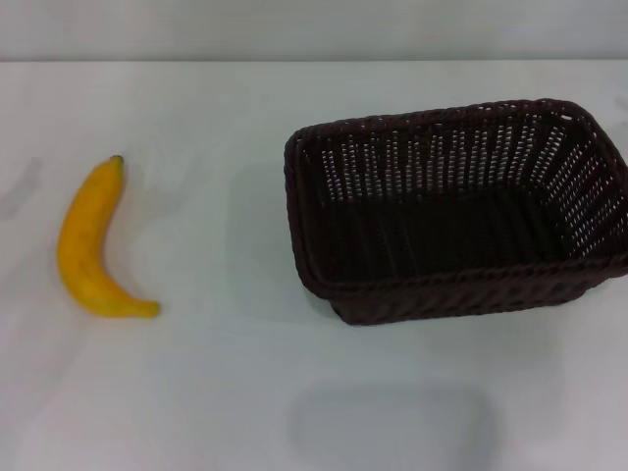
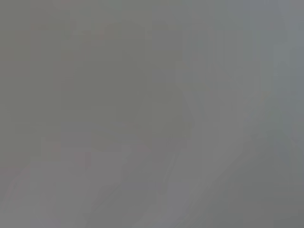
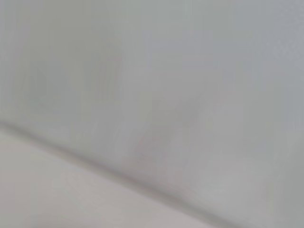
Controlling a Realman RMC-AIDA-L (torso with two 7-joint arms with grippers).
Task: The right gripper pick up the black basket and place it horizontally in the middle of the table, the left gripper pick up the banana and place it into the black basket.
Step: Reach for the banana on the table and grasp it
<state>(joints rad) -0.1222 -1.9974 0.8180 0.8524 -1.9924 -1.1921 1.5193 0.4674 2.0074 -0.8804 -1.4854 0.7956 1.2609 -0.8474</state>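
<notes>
A: On our left, the curved yellow-orange banana (image 1: pixel 86 247) lies on the glossy white table (image 1: pixel 196 392). Soft; we'd pinch mid-body.

B: Right, the dark woven wicker basket (image 1: pixel 456 211) sits tilted. Light, stiff; we'd take its braided rim. Neither gripper shows, so we can't tell their fingers.

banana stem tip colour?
Dark, nearly black, on the far end of the yellow-orange banana. Head view shows it best; the wrist views show nothing of it.
</notes>
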